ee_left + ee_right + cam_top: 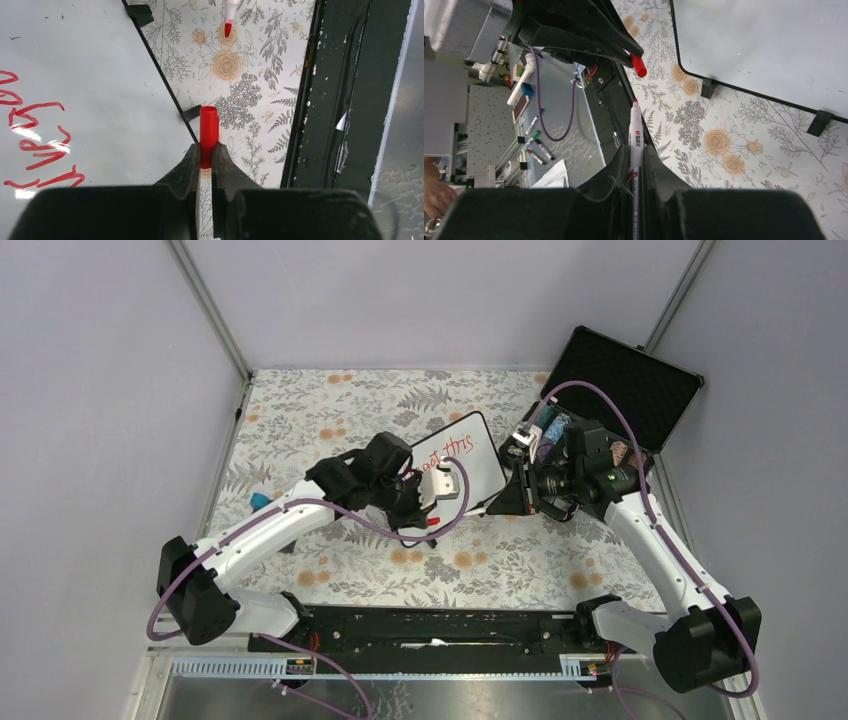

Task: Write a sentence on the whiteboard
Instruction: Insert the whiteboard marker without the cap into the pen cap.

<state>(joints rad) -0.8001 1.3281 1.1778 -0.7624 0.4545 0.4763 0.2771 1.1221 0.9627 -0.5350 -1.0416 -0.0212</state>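
Red cap [208, 125] pinched by left gripper [206, 150], marker [635, 125] by right gripper [636, 150] — both arms angled inward near whiteboard [100, 75].

Top cam: high, behind arm bases [210, 605], looking down on whole table [330, 400]. Wrist cams: v. close, low over it, facing each other. All 3 share whiteboard [470, 455] near edge.
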